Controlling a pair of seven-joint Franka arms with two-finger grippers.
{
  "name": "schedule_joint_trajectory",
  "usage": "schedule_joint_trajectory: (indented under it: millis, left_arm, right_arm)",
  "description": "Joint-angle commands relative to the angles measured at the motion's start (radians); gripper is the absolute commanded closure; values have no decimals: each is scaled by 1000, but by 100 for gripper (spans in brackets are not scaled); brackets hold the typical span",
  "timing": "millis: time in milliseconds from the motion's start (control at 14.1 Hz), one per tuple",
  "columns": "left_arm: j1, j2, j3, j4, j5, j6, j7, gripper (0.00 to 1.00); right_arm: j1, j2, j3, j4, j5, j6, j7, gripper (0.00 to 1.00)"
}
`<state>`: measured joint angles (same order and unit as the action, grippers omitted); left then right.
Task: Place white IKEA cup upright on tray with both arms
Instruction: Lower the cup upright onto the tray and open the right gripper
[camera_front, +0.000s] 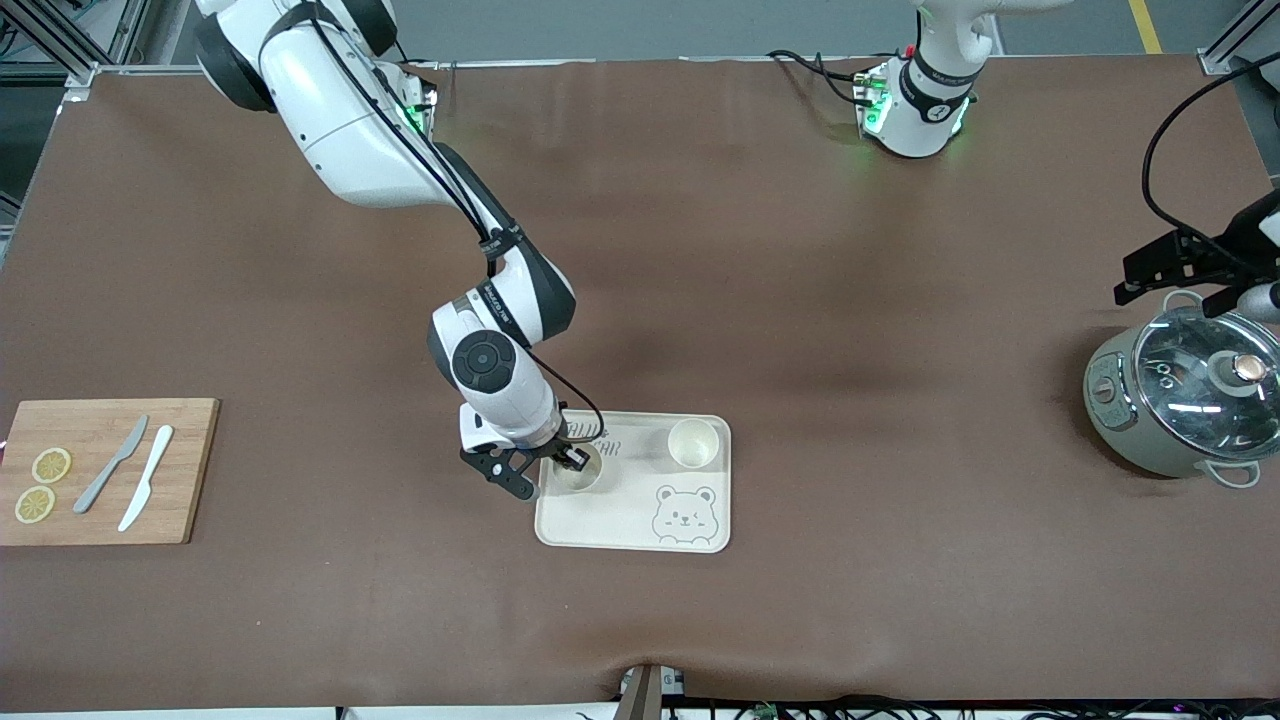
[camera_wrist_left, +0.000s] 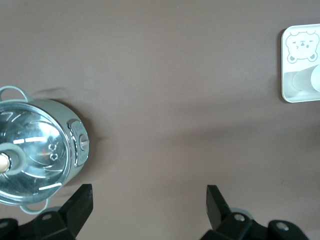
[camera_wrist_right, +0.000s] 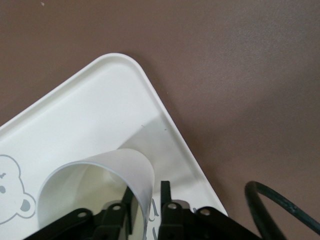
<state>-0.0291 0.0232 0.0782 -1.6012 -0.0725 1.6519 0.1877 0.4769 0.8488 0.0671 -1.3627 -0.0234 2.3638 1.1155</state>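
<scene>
The cream tray (camera_front: 630, 540) with the bear drawing lies on the brown table. Two white cups stand upright on it. One white cup (camera_front: 585, 472) is at the tray's corner toward the right arm's end, under my right gripper (camera_front: 572, 458). In the right wrist view the fingers stand astride this cup's (camera_wrist_right: 135, 167) wall, one inside and one outside; the right gripper (camera_wrist_right: 145, 197) is open, with a thin gap at the outer finger. The other white cup (camera_front: 693, 442) stands free. My left gripper (camera_front: 1175, 285) waits open above the table by the pot; its own view shows the left gripper (camera_wrist_left: 149, 202) empty.
A grey-green pot with a glass lid (camera_front: 1190, 400) stands at the left arm's end of the table. A wooden cutting board (camera_front: 190, 470) with two knives and two lemon slices lies at the right arm's end. The tray (camera_wrist_left: 300, 95) shows far off in the left wrist view.
</scene>
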Motion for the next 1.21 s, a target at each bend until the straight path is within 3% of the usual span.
schedule_joint_trajectory:
  millis: [0,71,142,568,780,1135]
  left_arm:
    - [0,-71,-3,-78,-4,28,-20,0]
    - [0,-78,-3,-88,-4,29,-20,0]
    - [0,-88,-3,-95,-4,32,-20,0]
    - [0,-126,-29,-148,37,72,-62,0]
    - [0,-152,-34,-166,51,72,-85,0]
    - [-44,-154,-46,-168,49,68,-168,0]
  right_arm:
    - [14,18,-12,34,-24,-3,33,20]
    - [14,18,-12,34,-24,-3,33,6]
    - [14,18,-12,34,-26,-3,33,0]
    - [8,-25,-9,36,-26,-53,21,0]
    - [5,-51,-1,91,-16,-213,20,0]
    - [-21,-247,5,102,32,-481,-64,0]
